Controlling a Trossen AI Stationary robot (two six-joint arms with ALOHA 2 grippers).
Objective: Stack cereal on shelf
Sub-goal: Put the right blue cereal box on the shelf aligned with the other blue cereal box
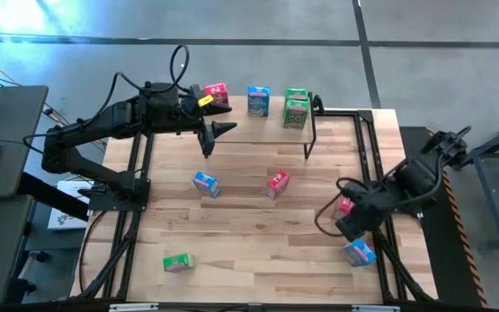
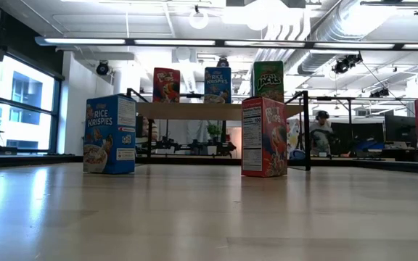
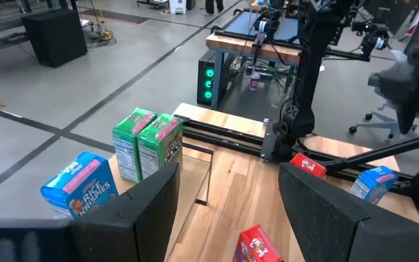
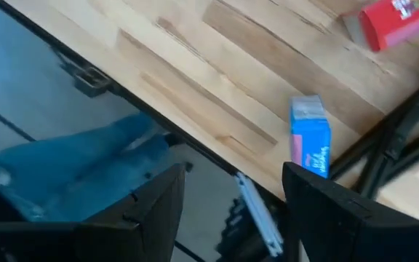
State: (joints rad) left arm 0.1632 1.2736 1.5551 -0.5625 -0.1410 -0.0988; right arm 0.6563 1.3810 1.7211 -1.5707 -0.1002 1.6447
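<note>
The shelf stands at the table's far edge and carries a red box, a blue box and two green boxes, all upright. My left gripper hovers open just in front of the shelf, empty; its wrist view shows the green pair and the blue box. Loose on the table are a blue box, a red box, a green box, a second red box and a second blue box. My right gripper is open between those last two.
Black frame rails run along the table's left and right sides. The blue box lies close to the table's near-right edge. In the low view the blue box and red box stand upright before the shelf.
</note>
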